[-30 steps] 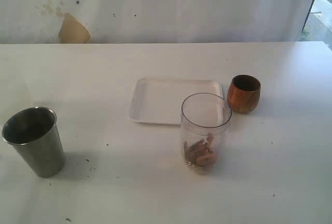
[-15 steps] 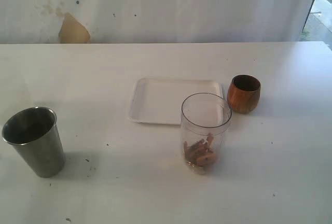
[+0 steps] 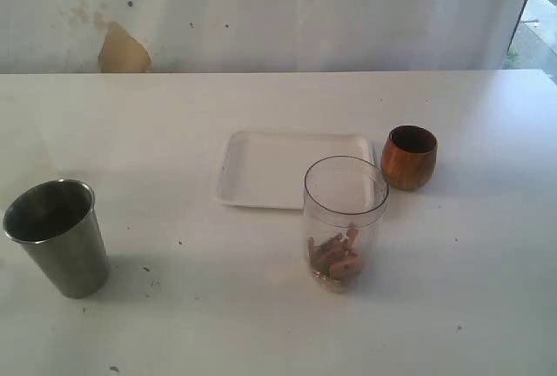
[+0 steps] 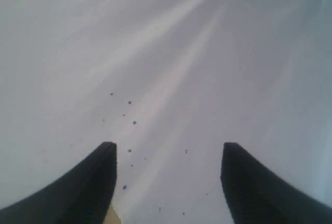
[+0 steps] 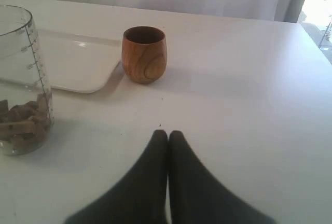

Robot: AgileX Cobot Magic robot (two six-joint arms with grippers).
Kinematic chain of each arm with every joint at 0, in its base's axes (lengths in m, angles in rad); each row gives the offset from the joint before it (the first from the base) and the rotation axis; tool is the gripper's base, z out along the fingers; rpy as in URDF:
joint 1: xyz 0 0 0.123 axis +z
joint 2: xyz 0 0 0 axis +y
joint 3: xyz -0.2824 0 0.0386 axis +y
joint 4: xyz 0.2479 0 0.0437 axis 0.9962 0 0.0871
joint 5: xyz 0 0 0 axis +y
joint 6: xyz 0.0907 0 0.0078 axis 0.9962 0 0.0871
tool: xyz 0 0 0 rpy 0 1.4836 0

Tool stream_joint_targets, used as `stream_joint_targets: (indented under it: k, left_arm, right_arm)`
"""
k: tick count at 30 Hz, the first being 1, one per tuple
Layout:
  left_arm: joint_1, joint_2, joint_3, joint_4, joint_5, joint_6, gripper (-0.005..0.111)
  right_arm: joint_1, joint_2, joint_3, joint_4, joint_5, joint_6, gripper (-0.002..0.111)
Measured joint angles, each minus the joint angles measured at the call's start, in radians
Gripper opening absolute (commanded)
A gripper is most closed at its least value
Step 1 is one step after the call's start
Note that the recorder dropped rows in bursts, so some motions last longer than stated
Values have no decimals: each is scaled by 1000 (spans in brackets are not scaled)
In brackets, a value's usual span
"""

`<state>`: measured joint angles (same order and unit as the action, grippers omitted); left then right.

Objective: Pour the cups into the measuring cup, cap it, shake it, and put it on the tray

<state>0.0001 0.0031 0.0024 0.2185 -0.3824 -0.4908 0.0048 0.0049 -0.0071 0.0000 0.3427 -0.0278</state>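
Observation:
The clear measuring cup (image 3: 345, 219) stands upright mid-table, uncapped, with brownish pieces in its bottom; the right wrist view shows its graduated side (image 5: 21, 79). Just behind it lies the white tray (image 3: 261, 171), bare. The brown wooden cup (image 3: 409, 157) stands upright to the tray's right, also in the right wrist view (image 5: 144, 54). The steel tumbler (image 3: 57, 237) stands at the near left. Neither arm shows in the exterior view. My left gripper (image 4: 168, 149) is open facing the speckled wall. My right gripper (image 5: 168, 133) is shut, empty, well short of the wooden cup.
The white table (image 3: 487, 289) runs back to a pale wall with a tan stain (image 3: 122, 50). A bright opening (image 3: 540, 10) shows at the far right. No cap shows in any view.

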Motion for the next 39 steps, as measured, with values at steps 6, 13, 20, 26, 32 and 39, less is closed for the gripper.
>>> stream_joint_targets:
  k: [6,13,20,26,32,39]
  left_arm:
    - [0,0,0,22,-3,-8,105]
    - [0,76,-3,89,-117,-81,105]
    - [0,350,-49,373,-104,-261,105]
    - [0,566,-7,437,-107,-284,105]
    - [0,681,-7,505,-134,-245,105]
    - [0,829,-7,425,-190,-104,105]
  right_arm:
    - [0,0,0,0,0,0,0]
    - [0,0,0,0,0,0,0]
    - [0,0,0,0,0,0,0]
    - [0,0,0,0,0,0,0]
    - [0,0,0,0,0,0,0]
    - [0,0,0,0,0,2,0]
